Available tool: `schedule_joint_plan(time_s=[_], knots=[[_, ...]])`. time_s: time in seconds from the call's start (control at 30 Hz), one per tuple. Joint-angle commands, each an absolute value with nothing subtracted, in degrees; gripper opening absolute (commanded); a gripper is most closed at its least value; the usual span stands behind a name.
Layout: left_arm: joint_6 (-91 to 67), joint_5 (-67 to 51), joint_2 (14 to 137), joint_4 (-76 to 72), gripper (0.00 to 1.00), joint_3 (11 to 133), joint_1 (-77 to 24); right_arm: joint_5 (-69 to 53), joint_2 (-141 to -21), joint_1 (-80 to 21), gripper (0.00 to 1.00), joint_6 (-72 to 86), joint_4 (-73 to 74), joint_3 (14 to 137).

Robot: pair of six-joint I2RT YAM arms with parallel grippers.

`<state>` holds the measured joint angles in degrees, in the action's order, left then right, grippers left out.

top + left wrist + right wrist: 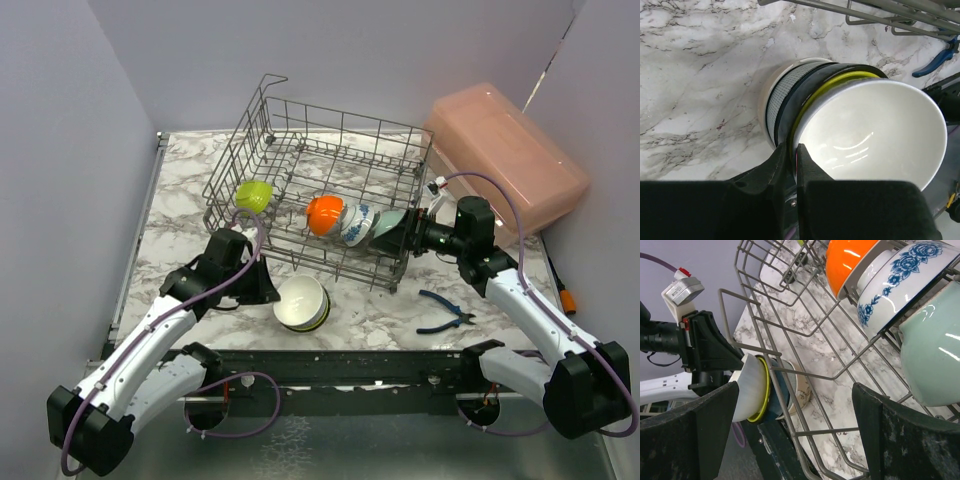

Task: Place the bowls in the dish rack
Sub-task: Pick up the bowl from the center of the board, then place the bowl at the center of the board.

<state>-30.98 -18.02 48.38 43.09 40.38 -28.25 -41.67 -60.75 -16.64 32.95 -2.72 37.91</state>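
Note:
The grey wire dish rack (pixel 300 120) holds a lime green bowl (pixel 254 195) at its left. An orange bowl (pixel 325 214), a blue-patterned bowl (pixel 357 224) and a mint green bowl (pixel 388 228) stand on edge along its front. A nested stack of bowls (pixel 302 302) sits on the table before the rack, with a white bowl (pixel 875 130) on top, then yellow-green and dark teal ones. My left gripper (pixel 268 290) (pixel 792 147) is shut on the white bowl's rim. My right gripper (pixel 408 238) (pixel 795 390) is open and empty beside the mint bowl (pixel 930 360).
A pink translucent box (pixel 505 160) lies at the back right. Blue pliers (pixel 445 312) lie on the marble table right of the stack. An orange-handled tool (pixel 568 297) rests at the right edge. Grey walls close in on both sides and the back.

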Motion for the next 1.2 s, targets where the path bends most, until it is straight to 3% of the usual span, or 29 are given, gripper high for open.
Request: schedule_joint_plan(time_s=[0.0, 0.23, 0.73, 1.17], knots=[[-31.32, -20.21, 46.88, 40.69, 0.09, 42.82, -28.58, -42.76, -60.78, -16.39, 1.0, 32.9, -2.82, 37.02], [-30.98, -20.08, 45.35, 40.3, 0.0, 44.39, -28.55, -42.8, -60.07, -16.36, 1.0, 32.87, -2.17, 37.25], [-26.45, -22.89, 43.88, 38.42, 0.0, 52.74, -28.56, -43.97, -57.63, -16.35, 1.0, 32.63, -0.12, 38.47], [-17.5, -24.66, 56.35, 30.15, 0.0, 71.32, -28.56, -45.29, -54.24, -16.35, 1.0, 33.3, 0.59, 40.25]])
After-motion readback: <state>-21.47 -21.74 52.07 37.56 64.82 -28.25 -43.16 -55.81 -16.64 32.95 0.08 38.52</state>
